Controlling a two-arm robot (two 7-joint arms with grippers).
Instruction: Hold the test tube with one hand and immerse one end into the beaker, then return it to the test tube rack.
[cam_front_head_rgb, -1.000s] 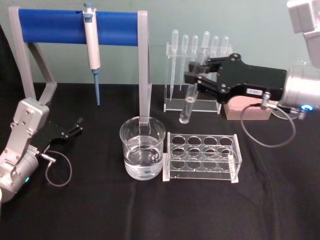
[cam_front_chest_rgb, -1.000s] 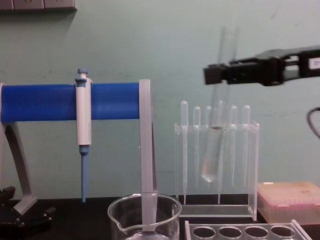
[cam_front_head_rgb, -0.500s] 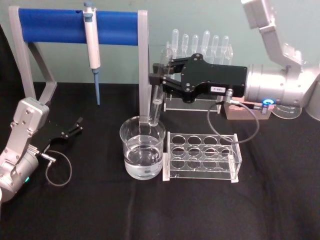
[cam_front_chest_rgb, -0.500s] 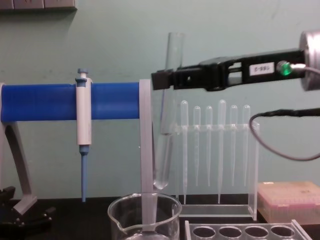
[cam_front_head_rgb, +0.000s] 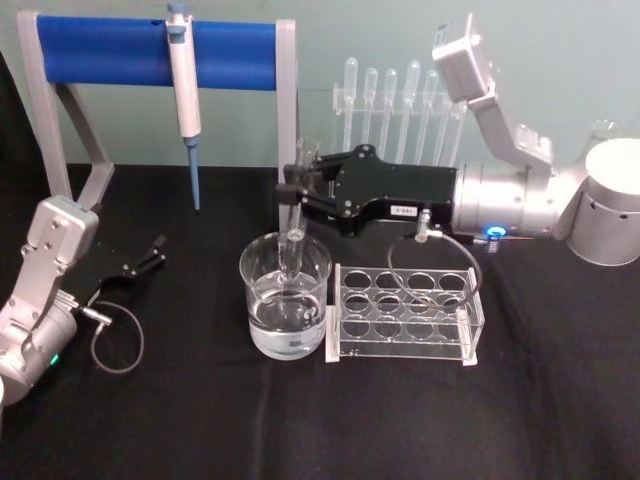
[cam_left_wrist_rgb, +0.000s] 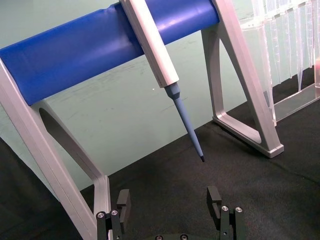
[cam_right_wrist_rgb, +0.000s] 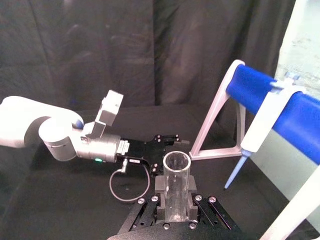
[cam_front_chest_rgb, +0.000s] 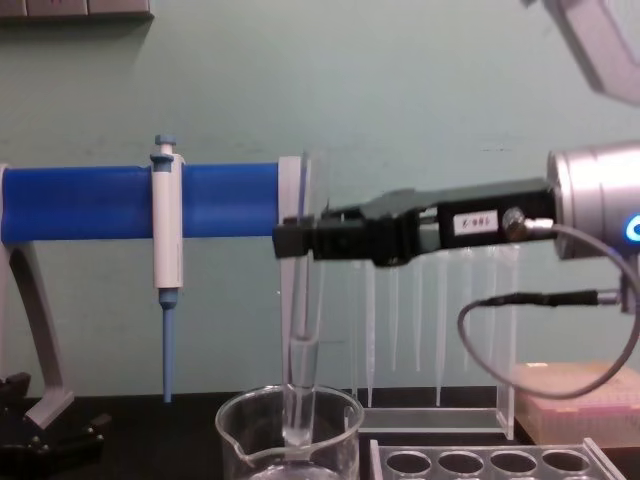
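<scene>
R: right gripper clamped on clear glass test tube, upright; round end inside beaker mouth, toward far rim | clear rack just beside beaker | L: left gripper parked far left; fingers apart

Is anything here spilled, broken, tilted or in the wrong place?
Nothing stands out. The right hand holds the test tube nearly upright, lower end inside the beaker; no spill on the cloth; the rack stands level; the left hand lies parked.
</scene>
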